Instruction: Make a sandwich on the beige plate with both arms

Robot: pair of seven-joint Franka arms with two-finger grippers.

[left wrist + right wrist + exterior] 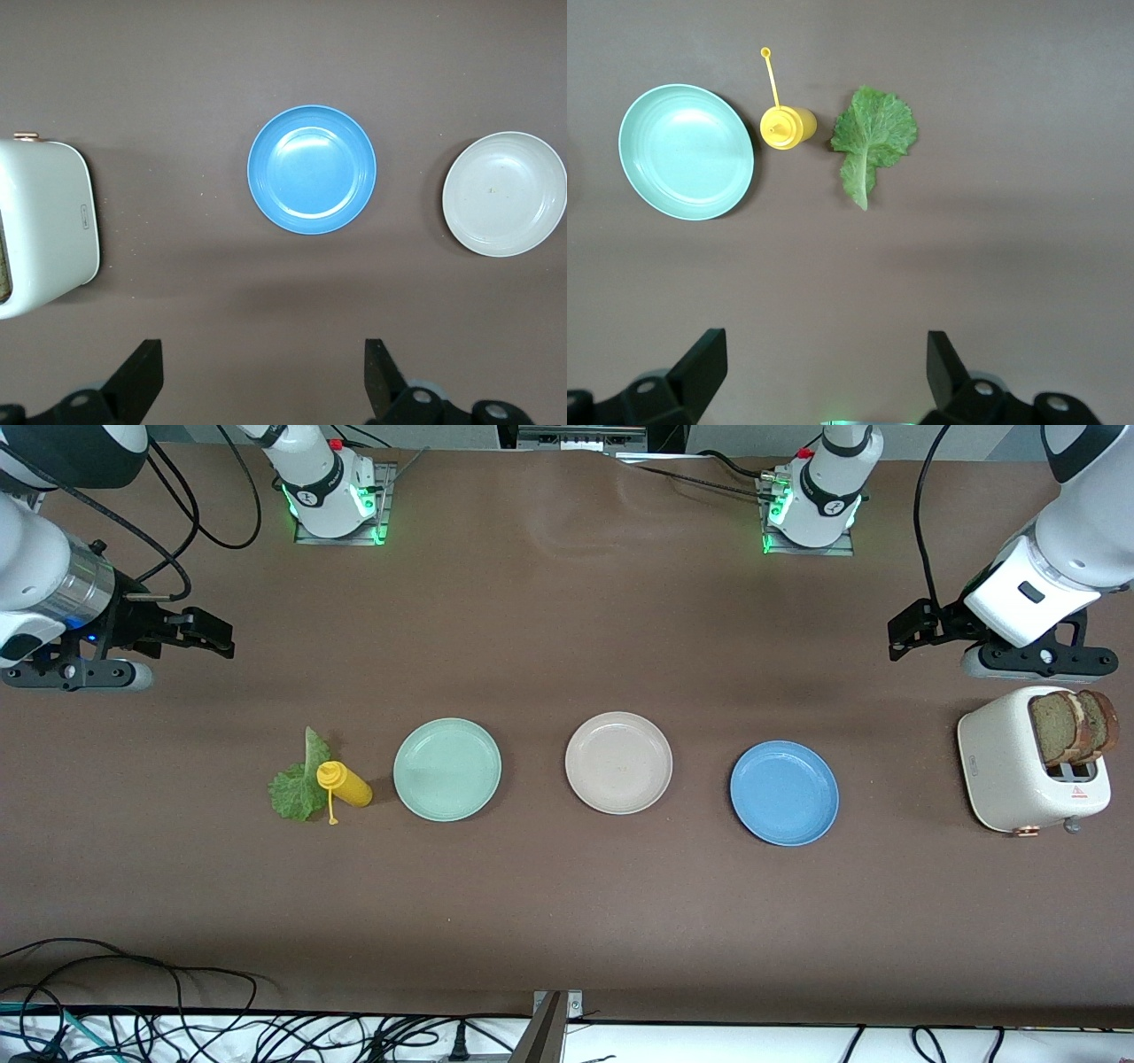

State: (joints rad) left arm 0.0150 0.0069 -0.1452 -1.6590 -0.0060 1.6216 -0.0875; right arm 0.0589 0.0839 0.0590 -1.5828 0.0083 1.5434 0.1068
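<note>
Upright in toaster: bread slices, flat faces toward right arm's end.

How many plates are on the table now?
3, in a row: mint-green plate toward the right arm's end, beige plate in the middle, blue plate toward the left arm's end. None seems hidden.

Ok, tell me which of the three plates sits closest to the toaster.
The blue plate: it lies toward the left arm's end of the table, next to the toaster; the beige plate is in the middle, the mint-green plate farthest away.
</note>
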